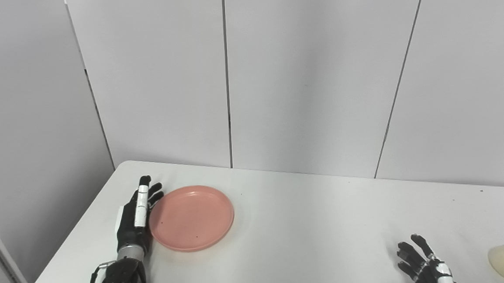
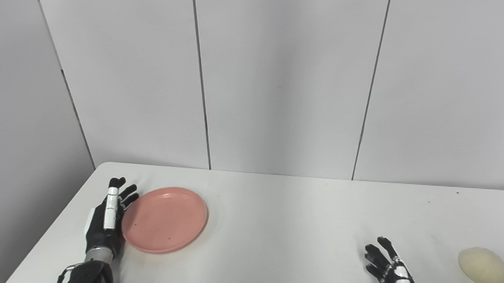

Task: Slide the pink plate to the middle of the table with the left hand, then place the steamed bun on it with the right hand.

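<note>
Left hand (image 1: 135, 218) flat, fingers apart, holding nothing, set edge-on against left rim of pink plate (image 1: 191, 217), far left on white table (image 1: 309, 225).

Risk: push off-centre, smooth shallow plate spins or slips past fingers; glossy tabletop, little grip.

Right hand (image 2: 388, 266) spread, empty, near steamed bun (image 2: 482, 265), pale, rounded, soft-looking; hard squeeze could dent it.
</note>
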Controlling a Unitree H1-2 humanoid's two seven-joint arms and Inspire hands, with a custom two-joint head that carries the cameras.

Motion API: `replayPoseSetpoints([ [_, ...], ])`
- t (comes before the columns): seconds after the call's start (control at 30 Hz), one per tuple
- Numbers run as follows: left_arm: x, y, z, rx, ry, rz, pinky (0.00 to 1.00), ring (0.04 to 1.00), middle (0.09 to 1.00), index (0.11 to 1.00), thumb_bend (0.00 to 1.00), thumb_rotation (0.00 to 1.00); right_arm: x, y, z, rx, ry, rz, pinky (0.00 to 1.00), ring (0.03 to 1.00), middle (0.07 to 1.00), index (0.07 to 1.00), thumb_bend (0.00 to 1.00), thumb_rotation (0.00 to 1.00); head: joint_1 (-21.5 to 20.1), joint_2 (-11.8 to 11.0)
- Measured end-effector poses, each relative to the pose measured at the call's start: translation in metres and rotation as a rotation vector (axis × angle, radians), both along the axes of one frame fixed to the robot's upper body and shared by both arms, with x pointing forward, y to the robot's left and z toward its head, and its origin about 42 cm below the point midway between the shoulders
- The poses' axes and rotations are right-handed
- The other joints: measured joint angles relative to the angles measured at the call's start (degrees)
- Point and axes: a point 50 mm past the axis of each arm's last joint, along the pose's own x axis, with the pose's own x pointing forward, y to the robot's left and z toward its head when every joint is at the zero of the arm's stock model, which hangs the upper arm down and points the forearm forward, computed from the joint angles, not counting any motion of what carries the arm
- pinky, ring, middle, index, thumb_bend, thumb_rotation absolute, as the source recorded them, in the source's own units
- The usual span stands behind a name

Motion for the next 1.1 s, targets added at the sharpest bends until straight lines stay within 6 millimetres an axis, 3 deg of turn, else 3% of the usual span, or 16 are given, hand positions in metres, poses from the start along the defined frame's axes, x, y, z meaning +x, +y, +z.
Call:
replayPoseSetpoints([
  [0.37,0.002,-0.026,-0.001,0.08,0.016,-0.065,0.82,0.851,0.833,0.877,0.82,0.99,0.0,0.001,-0.001,-0.002,0.009,-0.001,0.89,0.875,0.854,0.911,0.62,1.0,-0.6,0.1],
  [0.7,0.002,-0.066,0.001,0.118,0.015,-0.185,0.84,0.865,0.856,0.891,0.78,0.99,-0.001,0.002,-0.001,-0.004,0.01,-0.004,0.89,0.878,0.853,0.908,0.62,1.0,-1.7,0.5],
  [0.87,0.0,-0.091,0.002,0.108,0.023,-0.221,0.89,0.914,0.893,0.926,0.77,0.99,-0.002,0.006,0.0,-0.002,0.017,-0.005,0.89,0.873,0.852,0.903,0.63,1.0,-2.5,0.8],
  [1.1,-0.004,-0.107,0.002,0.074,0.025,-0.237,0.95,0.951,0.931,0.982,0.77,1.0,-0.005,0.013,0.0,-0.008,0.021,-0.013,0.87,0.857,0.843,0.904,0.63,1.0,-4.9,1.6],
])
